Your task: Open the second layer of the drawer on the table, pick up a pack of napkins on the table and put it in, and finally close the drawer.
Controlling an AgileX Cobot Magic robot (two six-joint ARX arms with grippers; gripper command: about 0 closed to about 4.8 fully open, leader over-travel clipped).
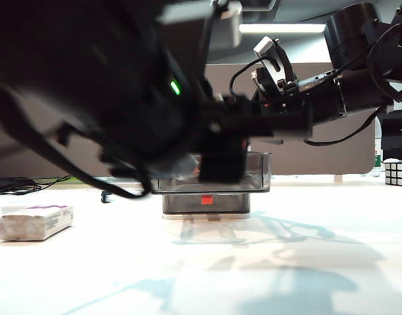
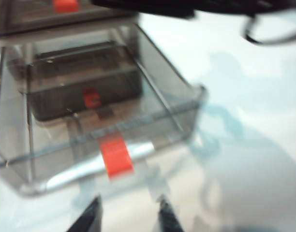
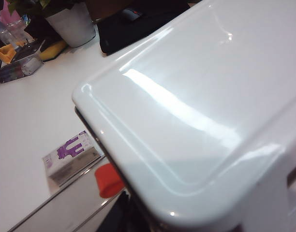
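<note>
The drawer [image 1: 207, 211] stands mid-table with its second layer [image 1: 257, 172] pulled out; this smoky tray [image 2: 184, 104] looks empty. My left gripper [image 2: 128, 213] hovers just in front of its red handle [image 2: 116, 155], open, with nothing between the fingers [image 2: 92, 216]. The left arm [image 1: 122, 98] is a blurred dark mass across the exterior view. My right gripper [image 1: 280, 125] is below the level of the drawer's white top [image 3: 186, 111], which hides its jaws. The pack of napkins [image 1: 35, 221] lies on the table [image 1: 286, 275] at the left, also visible as a purple-printed pack [image 3: 70, 157].
A Rubik's cube [image 1: 398, 172] sits at the far right. Black cables [image 1: 17, 186] trail along the back left. A plant pot [image 3: 73, 21] and small clutter [image 3: 17, 60] stand beyond the drawer. A grey-brown screen [image 1: 332, 151] backs the table.
</note>
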